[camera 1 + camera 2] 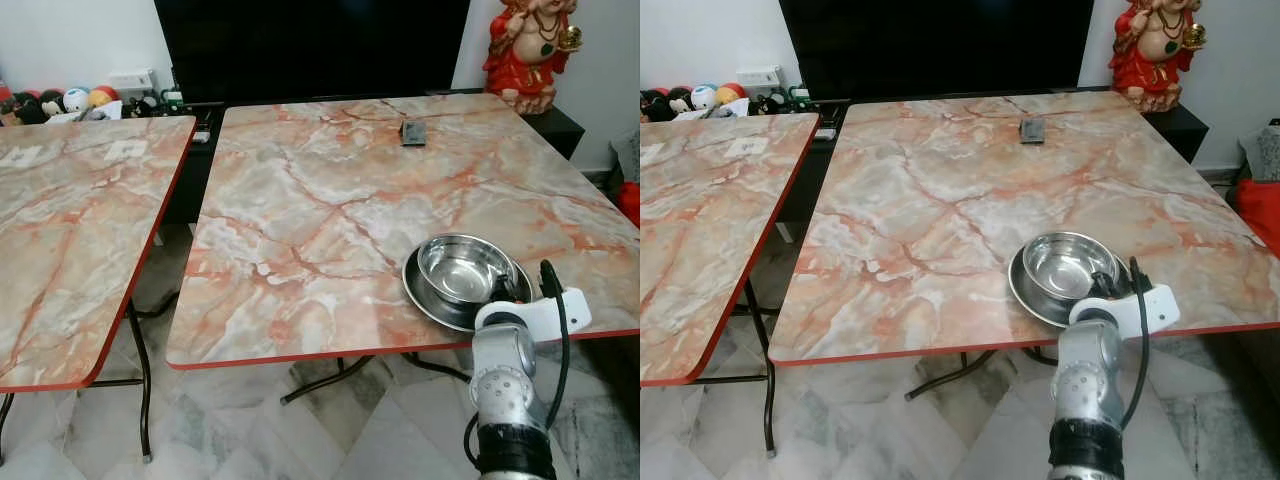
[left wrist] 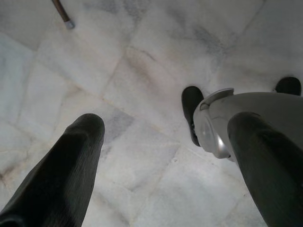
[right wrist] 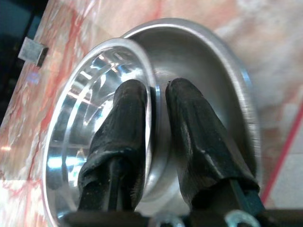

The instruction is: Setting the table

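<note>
Near the table's front right corner, right gripper's open fingers straddle the steel bowl's rim over its plate.

Orange-veined marble table with red edging, shiny silver bowl, black-fingered right end effector.

Bright even indoor light, sharp views, glare on bowl
</note>
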